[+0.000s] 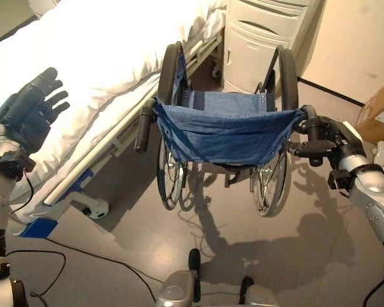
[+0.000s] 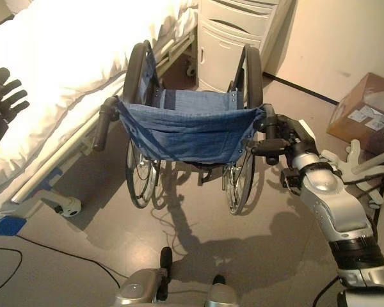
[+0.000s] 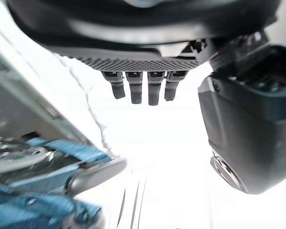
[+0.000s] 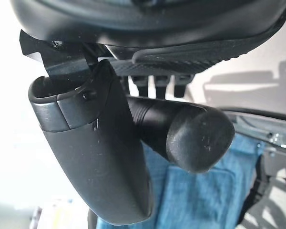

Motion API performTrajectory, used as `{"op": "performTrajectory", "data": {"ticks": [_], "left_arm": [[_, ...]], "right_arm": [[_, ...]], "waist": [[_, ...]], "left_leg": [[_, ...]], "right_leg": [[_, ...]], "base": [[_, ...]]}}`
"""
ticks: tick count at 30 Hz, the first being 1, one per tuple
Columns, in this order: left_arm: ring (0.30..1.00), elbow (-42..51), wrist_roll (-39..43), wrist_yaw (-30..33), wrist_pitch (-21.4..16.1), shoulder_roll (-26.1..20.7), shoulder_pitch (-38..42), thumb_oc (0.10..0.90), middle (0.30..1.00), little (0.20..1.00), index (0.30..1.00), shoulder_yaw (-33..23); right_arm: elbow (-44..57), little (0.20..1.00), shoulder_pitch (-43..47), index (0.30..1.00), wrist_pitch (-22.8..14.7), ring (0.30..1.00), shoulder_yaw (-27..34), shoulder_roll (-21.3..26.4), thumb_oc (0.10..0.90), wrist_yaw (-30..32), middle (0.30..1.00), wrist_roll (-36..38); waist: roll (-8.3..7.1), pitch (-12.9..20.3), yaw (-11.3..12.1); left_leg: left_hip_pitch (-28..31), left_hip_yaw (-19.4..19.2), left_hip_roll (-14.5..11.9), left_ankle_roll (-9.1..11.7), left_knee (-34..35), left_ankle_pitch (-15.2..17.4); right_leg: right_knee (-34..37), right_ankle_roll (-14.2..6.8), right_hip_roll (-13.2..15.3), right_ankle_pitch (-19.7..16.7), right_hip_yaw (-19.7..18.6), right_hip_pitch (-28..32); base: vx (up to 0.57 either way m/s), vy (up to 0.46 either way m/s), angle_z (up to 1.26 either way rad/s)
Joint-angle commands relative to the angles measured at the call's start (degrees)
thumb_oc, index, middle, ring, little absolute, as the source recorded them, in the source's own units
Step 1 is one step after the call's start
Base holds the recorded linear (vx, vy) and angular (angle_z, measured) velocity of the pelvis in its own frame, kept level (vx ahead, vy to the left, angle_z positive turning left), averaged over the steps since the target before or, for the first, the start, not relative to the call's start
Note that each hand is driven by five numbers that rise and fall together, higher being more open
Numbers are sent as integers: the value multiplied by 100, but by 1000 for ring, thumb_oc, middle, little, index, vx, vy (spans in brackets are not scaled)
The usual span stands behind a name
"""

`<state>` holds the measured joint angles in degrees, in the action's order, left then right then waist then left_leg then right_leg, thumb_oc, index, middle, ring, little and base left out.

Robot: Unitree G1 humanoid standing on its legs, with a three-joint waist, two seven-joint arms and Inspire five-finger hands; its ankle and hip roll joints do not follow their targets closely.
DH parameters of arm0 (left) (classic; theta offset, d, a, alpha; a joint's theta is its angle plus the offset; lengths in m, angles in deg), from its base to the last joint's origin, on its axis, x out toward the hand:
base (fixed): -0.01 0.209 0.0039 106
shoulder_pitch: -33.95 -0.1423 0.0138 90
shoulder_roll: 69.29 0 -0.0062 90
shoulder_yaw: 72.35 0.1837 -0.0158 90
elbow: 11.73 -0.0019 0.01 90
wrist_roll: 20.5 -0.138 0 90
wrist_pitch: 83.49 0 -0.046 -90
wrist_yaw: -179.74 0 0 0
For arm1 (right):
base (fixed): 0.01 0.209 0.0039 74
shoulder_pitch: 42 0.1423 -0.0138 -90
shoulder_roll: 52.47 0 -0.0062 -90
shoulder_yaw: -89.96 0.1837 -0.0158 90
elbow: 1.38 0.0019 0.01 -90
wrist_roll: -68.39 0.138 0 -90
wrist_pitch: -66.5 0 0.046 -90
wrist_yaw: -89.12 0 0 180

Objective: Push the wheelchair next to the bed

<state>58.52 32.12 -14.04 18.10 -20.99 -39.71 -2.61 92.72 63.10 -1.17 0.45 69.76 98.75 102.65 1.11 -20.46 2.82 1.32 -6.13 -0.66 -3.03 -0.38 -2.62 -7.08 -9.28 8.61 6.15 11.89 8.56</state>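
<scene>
Standing behind a wheelchair [image 1: 227,128] at the centre of the frame, the robot has its right robot hand [image 1: 320,144] open around the chair's right push handle [image 4: 190,133], thumb and fingers spread about the dark rubber grip. The left robot hand [image 1: 29,109] hangs at the left edge of the frame over the white bedding, fingers spread wide and holding nothing, well apart from the left push handle [image 1: 144,125], which juts free beside the bed rail. The wheelchair sits with its blue fabric backrest [image 2: 185,131] facing the robot, its left wheel [image 1: 169,163] close to the bed [image 1: 102,70] that fills the upper left; a white cabinet [image 1: 262,32] stands beyond it at the upper centre, and a cardboard box [image 2: 365,105] rests on the floor at right. A folding frame on large wheels should roll easily on the smooth floor, but the backrest is soft cloth and would give under pressure, so the rigid handles look like the sound places to grip. Pushed from one handle alone, the chair may well swing toward the bed.
</scene>
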Motion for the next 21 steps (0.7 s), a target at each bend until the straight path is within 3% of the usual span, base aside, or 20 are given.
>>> {"op": "performTrajectory", "data": {"ticks": [1,7,12,21], "left_arm": [[900,67,259,-28,-471,-405,-302,800,900,900,900,-328],[900,-32,346,-149,-341,-478,-423,800,900,900,900,-498],[900,-61,338,-181,-342,-418,-480,800,900,900,900,-479],[900,53,382,-117,-269,-290,-580,800,900,900,900,-455]], "right_arm": [[82,900,-272,900,-1048,900,1193,645,800,802,900,-151],[30,900,-600,900,-1191,900,1584,701,800,798,900,116],[-88,900,-657,900,-1512,900,1727,577,800,1210,900,536],[-274,900,-593,900,-1517,900,1873,375,800,1986,900,777]], "waist": [[96,1440,-214],[84,1605,-279],[97,1650,-286],[136,1673,-251]], "left_leg": [[405,-310,-27,511,230,408],[482,-378,-10,553,387,355],[521,-378,5,552,445,361],[552,-369,16,552,492,378]], "right_leg": [[579,203,-346,-426,37,-484],[693,188,-400,-487,36,-464],[783,187,-403,-503,40,-418],[865,165,-367,-516,81,-375]], "base": [[0,0,0],[1,-3,4],[8,0,-4],[14,3,-6]]}}
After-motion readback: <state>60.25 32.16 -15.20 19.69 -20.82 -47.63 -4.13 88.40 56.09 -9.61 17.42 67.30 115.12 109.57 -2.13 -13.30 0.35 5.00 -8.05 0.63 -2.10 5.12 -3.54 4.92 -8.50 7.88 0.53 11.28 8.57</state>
